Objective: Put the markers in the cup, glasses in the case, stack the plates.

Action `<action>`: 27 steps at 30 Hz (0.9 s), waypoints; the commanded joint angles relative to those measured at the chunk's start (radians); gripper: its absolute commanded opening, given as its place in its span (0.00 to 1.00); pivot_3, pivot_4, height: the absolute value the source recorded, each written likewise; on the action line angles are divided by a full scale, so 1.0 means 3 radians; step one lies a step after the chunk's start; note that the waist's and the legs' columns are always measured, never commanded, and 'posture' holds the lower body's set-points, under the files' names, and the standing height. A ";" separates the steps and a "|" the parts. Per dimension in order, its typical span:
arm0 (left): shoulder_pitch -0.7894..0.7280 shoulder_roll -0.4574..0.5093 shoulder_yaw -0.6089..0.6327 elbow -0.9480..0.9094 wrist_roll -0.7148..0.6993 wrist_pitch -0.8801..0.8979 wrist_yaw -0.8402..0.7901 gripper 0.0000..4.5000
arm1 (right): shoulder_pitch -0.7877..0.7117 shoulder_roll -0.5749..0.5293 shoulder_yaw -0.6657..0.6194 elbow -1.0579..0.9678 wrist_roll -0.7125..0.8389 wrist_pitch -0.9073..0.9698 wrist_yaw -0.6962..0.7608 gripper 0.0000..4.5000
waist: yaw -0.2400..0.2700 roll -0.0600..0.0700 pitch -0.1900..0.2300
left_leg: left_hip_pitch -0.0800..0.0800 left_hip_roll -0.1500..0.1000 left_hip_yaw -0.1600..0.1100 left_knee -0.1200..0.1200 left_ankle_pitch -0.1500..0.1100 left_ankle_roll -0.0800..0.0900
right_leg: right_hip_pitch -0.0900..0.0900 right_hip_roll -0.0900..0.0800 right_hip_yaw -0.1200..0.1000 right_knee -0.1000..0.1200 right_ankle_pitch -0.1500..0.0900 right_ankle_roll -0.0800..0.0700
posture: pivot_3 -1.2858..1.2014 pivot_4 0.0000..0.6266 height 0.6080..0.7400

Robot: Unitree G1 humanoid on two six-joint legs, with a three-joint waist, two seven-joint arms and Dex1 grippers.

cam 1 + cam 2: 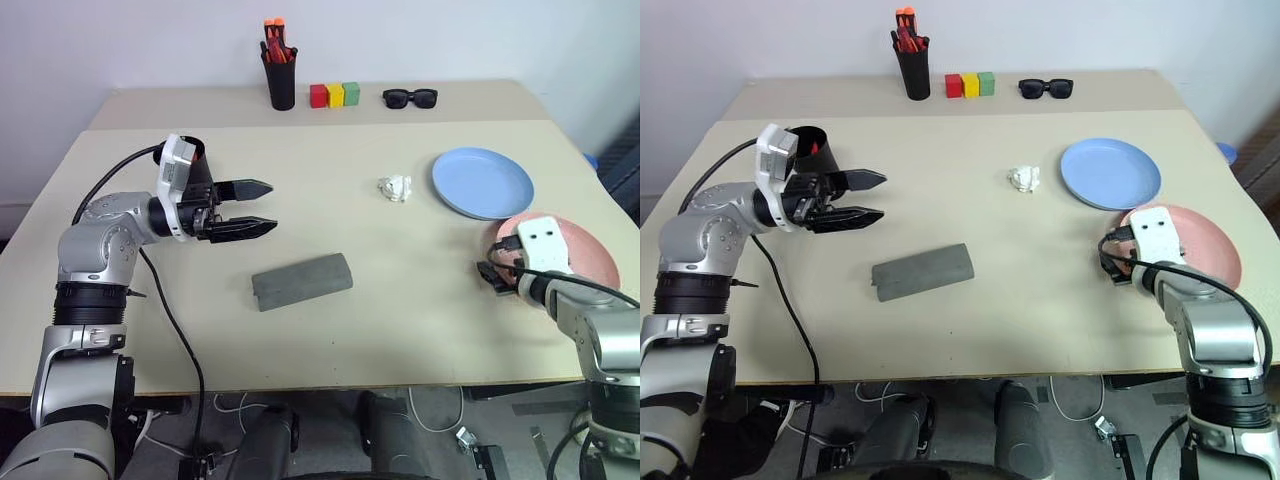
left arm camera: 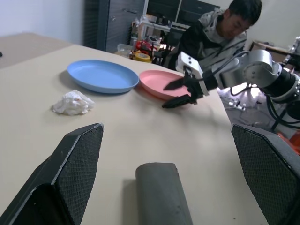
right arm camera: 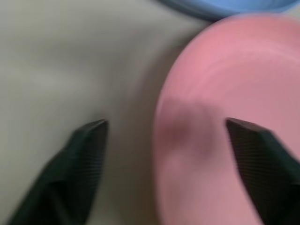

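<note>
Your right gripper [image 2: 180, 93] hangs at the pink plate's [image 1: 590, 250] near-left rim, fingers apart, one over the plate and one over the bench [image 1: 400, 320]. The grey case [image 1: 301, 281] lies closed mid-bench. Your left gripper [image 1: 250, 207], fingers spread and empty, hides most of the cup [image 1: 812, 140]. The blue plate [image 1: 482, 183] sits behind the pink one.

Grey case [image 1: 301, 281] closed mid-table; blue plate [image 1: 482, 182] beside pink plate [image 1: 585, 250], unstacked
</note>
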 commanded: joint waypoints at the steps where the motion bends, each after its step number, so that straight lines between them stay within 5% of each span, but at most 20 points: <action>1: -0.0030 0.0034 0.0017 -0.0030 0.0010 -0.0063 0.0005 1.00 | -0.0017 -0.0064 -0.0120 -0.0006 -0.0027 0.0015 0.0005 0.47 | 0.0001 0.0000 0.0000 | 0.0000 0.0000 0.0000 0.0000 0.0000 0.0000 | 0.0000 0.0000 -0.0001 0.0000 0.0000 0.0000 | 0.52 0.24 1.00; 5: -0.0016 0.0042 0.0024 -0.0008 0.0027 -0.0106 0.0008 1.00 | -0.0053 -0.0117 -0.0178 0.0072 -0.0149 -0.0090 -0.0086 0.02 | -0.0002 -0.0001 0.0000 | 0.0000 0.0000 0.0000 0.0000 0.0000 0.0000 | 0.0000 0.0000 0.0000 0.0000 0.0000 0.0000 | 0.52 0.24 1.00; 15: 0.0000 0.0000 0.0068 0.0039 0.0023 -0.0161 0.0076 1.00 | -0.0631 0.0008 -0.0506 0.0528 -0.0289 -0.0822 -0.0491 0.01 | -0.0028 0.0000 0.0000 | 0.0001 0.0000 0.0001 0.0000 0.0000 0.0000 | 0.0000 0.0000 0.0000 0.0000 0.0000 0.0000 | 0.52 0.24 1.00; 27: 0.0126 -0.0026 0.0148 -0.0105 0.0000 -0.0245 0.0262 1.00 | -0.2091 0.0454 0.0701 0.2466 -0.0671 -0.2722 0.0299 0.01 | -0.0125 0.0003 0.0001 | 0.0002 0.0002 0.0002 -0.0005 0.0000 0.0000 | -0.0004 0.0002 0.0001 0.0002 0.0000 0.0000 | 0.52 0.24 1.00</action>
